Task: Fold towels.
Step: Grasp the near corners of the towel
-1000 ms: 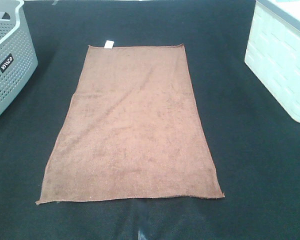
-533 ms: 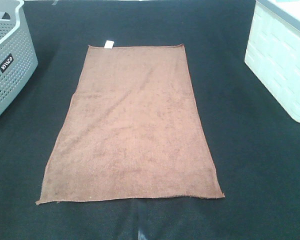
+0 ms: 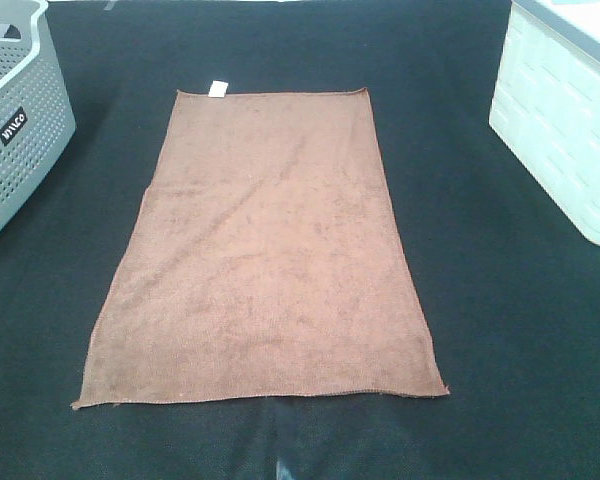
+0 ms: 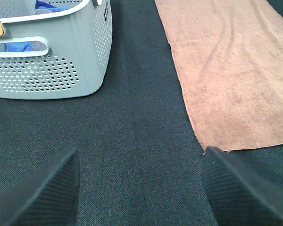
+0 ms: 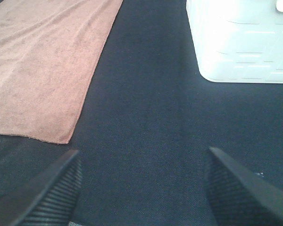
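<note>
The reddish-brown towel lies flat and unfolded on the black table, long side running away from me, with its small white tag at the far left corner. It also shows in the left wrist view and in the right wrist view. My left gripper is open and empty over bare table, just off the towel's near left corner. My right gripper is open and empty over bare table, just off the near right corner. Neither gripper shows in the exterior high view.
A grey perforated basket stands at the far left, with blue cloth inside in the left wrist view. A white bin stands at the far right, also in the right wrist view. The black table surrounds the towel.
</note>
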`<control>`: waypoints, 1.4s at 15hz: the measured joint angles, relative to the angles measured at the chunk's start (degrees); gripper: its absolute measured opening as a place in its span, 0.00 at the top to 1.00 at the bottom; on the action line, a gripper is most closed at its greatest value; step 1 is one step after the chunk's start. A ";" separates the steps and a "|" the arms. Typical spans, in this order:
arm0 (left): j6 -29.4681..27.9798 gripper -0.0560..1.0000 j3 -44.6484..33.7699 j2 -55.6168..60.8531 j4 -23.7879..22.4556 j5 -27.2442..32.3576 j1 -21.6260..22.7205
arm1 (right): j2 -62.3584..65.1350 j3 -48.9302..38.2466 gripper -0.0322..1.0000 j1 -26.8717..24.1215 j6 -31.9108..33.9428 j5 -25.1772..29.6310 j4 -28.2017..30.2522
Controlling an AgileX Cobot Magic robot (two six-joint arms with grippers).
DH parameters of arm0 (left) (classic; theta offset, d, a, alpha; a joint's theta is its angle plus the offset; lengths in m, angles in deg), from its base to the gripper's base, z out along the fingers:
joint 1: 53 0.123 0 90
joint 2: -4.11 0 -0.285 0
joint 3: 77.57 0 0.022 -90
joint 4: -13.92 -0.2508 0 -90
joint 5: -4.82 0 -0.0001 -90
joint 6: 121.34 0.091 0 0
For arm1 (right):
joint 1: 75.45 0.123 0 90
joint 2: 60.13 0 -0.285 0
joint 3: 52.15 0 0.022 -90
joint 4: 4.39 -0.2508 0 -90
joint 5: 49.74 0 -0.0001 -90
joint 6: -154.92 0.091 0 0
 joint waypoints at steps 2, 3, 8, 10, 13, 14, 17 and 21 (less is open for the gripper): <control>0.00 0.29 0.00 0.00 0.00 0.00 0.00 | 0.00 0.00 0.30 0.00 0.00 0.00 0.00; 0.00 0.29 0.00 0.00 0.00 0.00 0.00 | 0.00 0.00 0.30 0.00 0.00 0.00 0.00; 0.00 0.29 0.00 0.00 0.00 0.00 0.00 | 0.00 0.00 0.30 0.00 0.00 0.00 0.00; 0.00 0.29 0.00 0.00 0.00 0.00 0.00 | 0.00 0.00 0.30 0.00 0.00 0.00 0.00; 0.00 0.29 0.00 0.00 0.00 0.00 0.00 | 0.00 0.00 0.30 0.00 0.00 0.00 0.00; 0.00 0.29 0.00 0.00 0.00 0.00 0.00 | 0.00 0.00 0.30 0.00 0.00 0.00 0.00; -0.46 0.29 0.80 -0.29 0.00 -2.58 0.00 | -1.03 0.06 0.30 0.00 0.57 -0.17 0.00; -7.51 0.29 1.09 -13.46 4.87 -21.03 0.00 | -15.70 3.61 0.30 0.00 8.02 -2.92 0.06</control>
